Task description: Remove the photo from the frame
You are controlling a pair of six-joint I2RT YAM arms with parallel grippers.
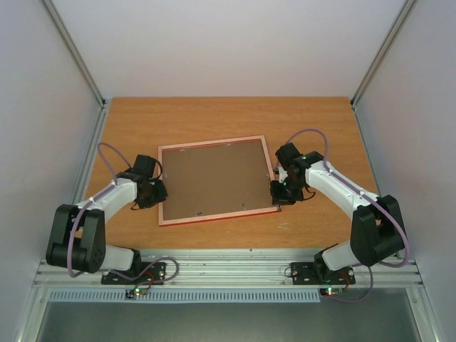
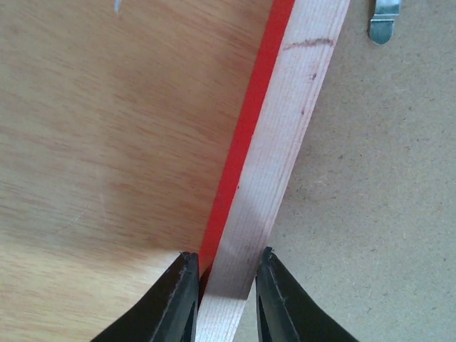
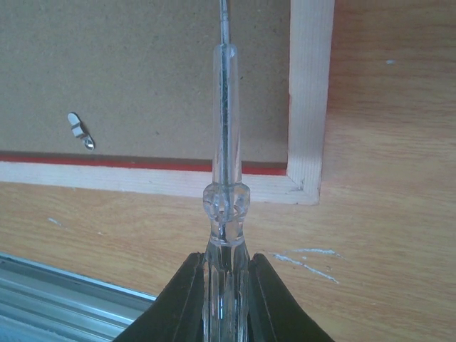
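Observation:
The red frame (image 1: pixel 214 143) lies face down on the table, pale wood back up, with the brown backing board (image 1: pixel 217 179) filling it. The photo is hidden beneath the board. My left gripper (image 1: pixel 158 194) is at the frame's left rail; in the left wrist view the gripper (image 2: pixel 226 285) is opening around the pale rail (image 2: pixel 285 142) and its red edge. My right gripper (image 1: pixel 279 192) is at the frame's near right corner. In the right wrist view it (image 3: pixel 226 285) is shut on a clear-handled screwdriver (image 3: pixel 226 178), whose shaft reaches over the rail (image 3: pixel 310 107) onto the board (image 3: pixel 142 71).
Small metal retaining tabs sit on the backing board (image 2: pixel 385 21) (image 3: pixel 80 130). The wooden table (image 1: pixel 214 117) is bounded by white walls on the left, right and back. An aluminium rail (image 1: pixel 228 260) runs along the near edge and shows in the right wrist view (image 3: pixel 57 299).

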